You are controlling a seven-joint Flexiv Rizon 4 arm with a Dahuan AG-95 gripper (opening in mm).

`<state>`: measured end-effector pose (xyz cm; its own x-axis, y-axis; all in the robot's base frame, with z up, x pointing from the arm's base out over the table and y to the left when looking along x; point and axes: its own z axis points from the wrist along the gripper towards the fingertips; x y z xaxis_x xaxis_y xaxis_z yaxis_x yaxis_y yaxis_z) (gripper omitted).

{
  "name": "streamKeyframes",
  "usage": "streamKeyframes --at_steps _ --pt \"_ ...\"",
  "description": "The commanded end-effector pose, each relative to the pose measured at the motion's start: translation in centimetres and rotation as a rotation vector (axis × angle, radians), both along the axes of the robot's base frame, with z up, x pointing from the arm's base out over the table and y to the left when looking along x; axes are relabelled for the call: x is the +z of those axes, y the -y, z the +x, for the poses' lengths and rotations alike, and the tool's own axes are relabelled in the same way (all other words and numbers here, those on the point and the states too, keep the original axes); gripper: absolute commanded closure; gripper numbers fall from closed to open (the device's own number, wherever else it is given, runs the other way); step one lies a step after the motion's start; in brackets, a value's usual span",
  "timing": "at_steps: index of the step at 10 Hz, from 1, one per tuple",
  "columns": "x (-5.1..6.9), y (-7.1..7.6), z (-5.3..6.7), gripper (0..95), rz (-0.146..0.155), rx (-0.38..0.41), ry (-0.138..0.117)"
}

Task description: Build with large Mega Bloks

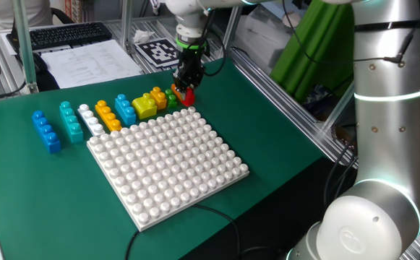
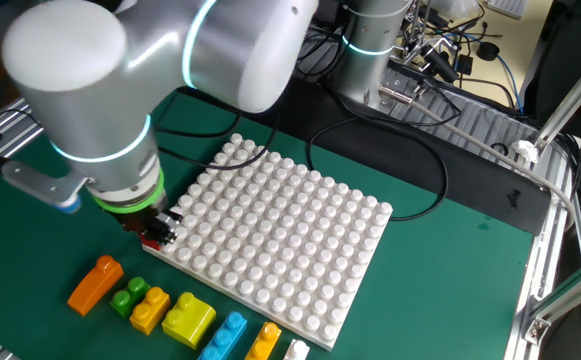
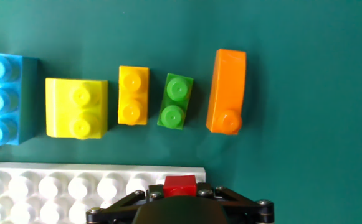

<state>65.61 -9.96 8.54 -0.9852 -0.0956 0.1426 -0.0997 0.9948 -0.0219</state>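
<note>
Red brick point(image 3: 180, 185) clamped between the fingers of the gripper point(image 1: 186, 91), poised at the white baseplate point(image 1: 168, 162) corner, apparently for pressing onto studs; beyond the fingertips lie orange brick point(image 3: 227, 92) and green brick point(image 3: 175, 101).

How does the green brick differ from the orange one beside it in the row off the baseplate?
The green brick is shorter than the orange brick. The green brick shows two studs on top; the orange brick shows only one, at one end, with the rest of its top smooth. The green brick sits slightly skewed, while the orange brick lies nearly straight. Both rest on the green mat, apart, untouched by the gripper.
</note>
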Motion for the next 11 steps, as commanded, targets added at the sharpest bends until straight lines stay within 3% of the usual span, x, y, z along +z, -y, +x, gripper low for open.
streamKeyframes --at_steps 1,3,8,10,11 --pt "0.1 -0.1 -0.2 95.0 0.090 -0.097 -0.005" --pt "0.1 -0.1 -0.2 95.0 0.085 -0.070 -0.026" --pt "0.1 -0.1 -0.2 95.0 0.082 -0.059 -0.037" --pt "0.2 0.3 -1.4 95.0 0.084 -0.056 -0.038" --pt "0.6 0.7 -2.7 95.0 0.080 -0.053 -0.040"
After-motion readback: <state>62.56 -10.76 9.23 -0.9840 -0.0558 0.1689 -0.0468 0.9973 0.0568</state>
